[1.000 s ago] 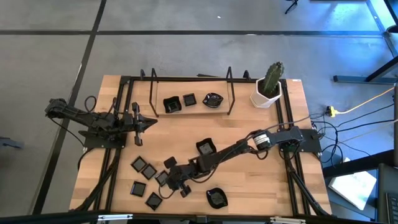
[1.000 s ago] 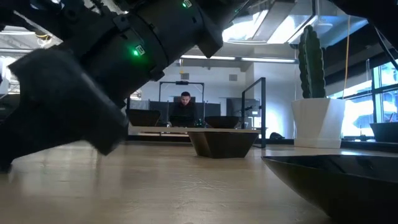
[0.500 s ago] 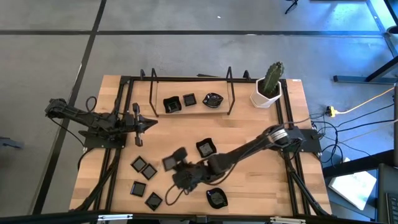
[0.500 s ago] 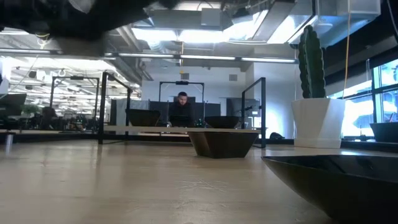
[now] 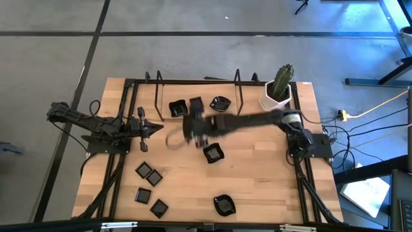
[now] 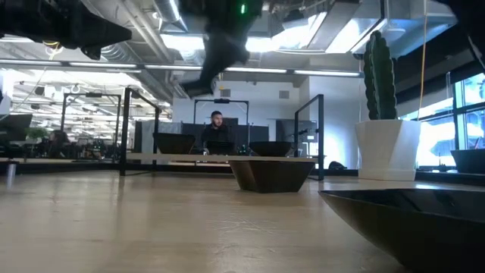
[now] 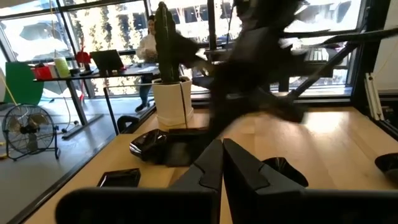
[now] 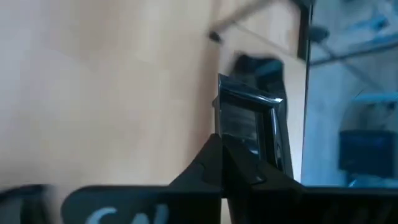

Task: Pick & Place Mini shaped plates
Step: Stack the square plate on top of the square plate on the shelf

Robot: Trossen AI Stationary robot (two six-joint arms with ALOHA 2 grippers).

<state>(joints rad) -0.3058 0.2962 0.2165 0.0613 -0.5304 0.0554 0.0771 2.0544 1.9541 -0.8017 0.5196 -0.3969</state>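
High view has the right gripper (image 5: 192, 123), smeared with motion, stretched across the wooden table (image 5: 257, 180) near the black-framed rack (image 5: 196, 109), which carries three glossy black mini plates (image 5: 178, 107). Whether anything sits in that claw cannot be told from above. Right wrist view settles it: the fingers are clenched on a small glossy black square plate (image 8: 249, 118), held edge-on above the boards. From above, other black plates show too: a raised-rim square (image 5: 213, 153) at mid-table, four flat squares (image 5: 148, 172) toward the front left, and a rounded wavy-edged dish (image 5: 224, 204) at the front. The white pot with a green cactus (image 5: 277, 96) stands at the rack's right end. The left gripper (image 5: 149, 128) waits at the table's left side; left wrist view shows its fingers (image 7: 239, 168) pressed together, holding nothing.
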